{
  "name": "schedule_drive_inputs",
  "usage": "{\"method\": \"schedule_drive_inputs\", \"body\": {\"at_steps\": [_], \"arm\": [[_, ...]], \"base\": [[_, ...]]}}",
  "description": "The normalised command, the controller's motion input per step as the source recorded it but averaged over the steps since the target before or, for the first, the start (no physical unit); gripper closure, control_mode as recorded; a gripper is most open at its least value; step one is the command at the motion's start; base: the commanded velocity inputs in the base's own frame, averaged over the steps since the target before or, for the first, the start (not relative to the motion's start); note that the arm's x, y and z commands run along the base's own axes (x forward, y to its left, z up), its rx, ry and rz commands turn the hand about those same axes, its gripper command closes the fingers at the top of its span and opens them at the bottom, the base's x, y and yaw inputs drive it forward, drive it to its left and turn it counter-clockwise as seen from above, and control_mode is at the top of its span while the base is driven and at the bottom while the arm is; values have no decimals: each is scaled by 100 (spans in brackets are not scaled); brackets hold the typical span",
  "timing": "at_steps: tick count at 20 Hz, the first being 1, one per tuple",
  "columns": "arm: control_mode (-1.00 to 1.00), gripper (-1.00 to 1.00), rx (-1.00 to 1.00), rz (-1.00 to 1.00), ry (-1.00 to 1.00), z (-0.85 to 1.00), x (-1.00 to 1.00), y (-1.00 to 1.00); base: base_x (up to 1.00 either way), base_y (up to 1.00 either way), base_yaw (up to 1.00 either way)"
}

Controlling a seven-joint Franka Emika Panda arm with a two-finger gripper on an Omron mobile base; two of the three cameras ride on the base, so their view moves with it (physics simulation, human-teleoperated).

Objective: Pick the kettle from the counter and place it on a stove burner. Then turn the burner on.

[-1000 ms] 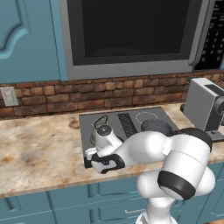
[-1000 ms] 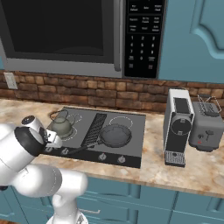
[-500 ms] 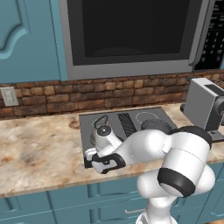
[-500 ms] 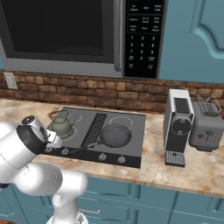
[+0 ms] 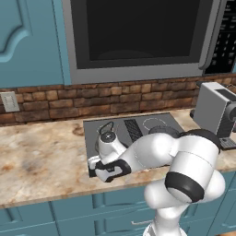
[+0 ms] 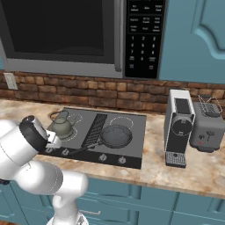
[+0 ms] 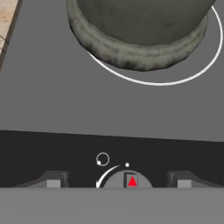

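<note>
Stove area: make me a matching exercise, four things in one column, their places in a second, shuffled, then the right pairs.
Things:
1. kettle
2. frying pan
3. coffee machine
4. toaster

Places:
A. at the far right end of the counter
B. on the stove burner at the cooktop's front left
C. on the counter between the cooktop and the toaster
D. on the cooktop's front right, handle pointing left

Pairs: 1-B, 2-D, 3-C, 4-A
</note>
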Motion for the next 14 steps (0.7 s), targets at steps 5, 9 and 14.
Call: {"method": "schedule_drive_inputs", "body": {"at_steps": [5,9,14], "arm": [[-100,100,0,0,0,0,0,0],[-100,100,0,0,0,0,0,0],[-100,100,0,0,0,0,-8,0]], "base": [[0,0,0],[0,0,0],[0,0,0]]}}
